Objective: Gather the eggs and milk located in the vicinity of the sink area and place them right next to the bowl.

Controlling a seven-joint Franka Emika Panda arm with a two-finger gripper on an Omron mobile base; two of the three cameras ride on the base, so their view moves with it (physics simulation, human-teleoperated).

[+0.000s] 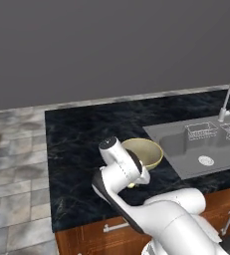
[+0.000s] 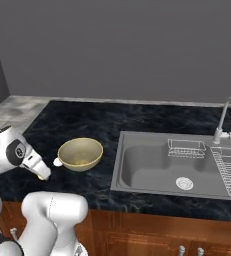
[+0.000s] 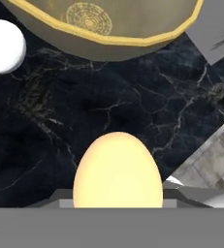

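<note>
My gripper (image 2: 41, 175) is shut on the pale yellow egg (image 3: 117, 169), low over the black counter just in front and left of the bowl. The tan-yellow bowl (image 2: 82, 165) stands on the counter left of the sink (image 2: 152, 172); in the hand view its wall (image 3: 108, 48) lies beyond the held egg. The white egg (image 2: 57, 162) rests on the counter against the bowl's left side, and its round shape (image 3: 4, 47) appears at the upper left of the hand view. The milk is out of view.
The sink basin (image 1: 206, 144) holds a wire rack (image 2: 186, 148) and a round drain (image 2: 184, 183), with the curved faucet (image 2: 227, 117) behind it. The counter's front edge and wooden cabinet fronts (image 2: 137, 235) lie just below the gripper. Tiled floor (image 1: 12, 174) is on the left.
</note>
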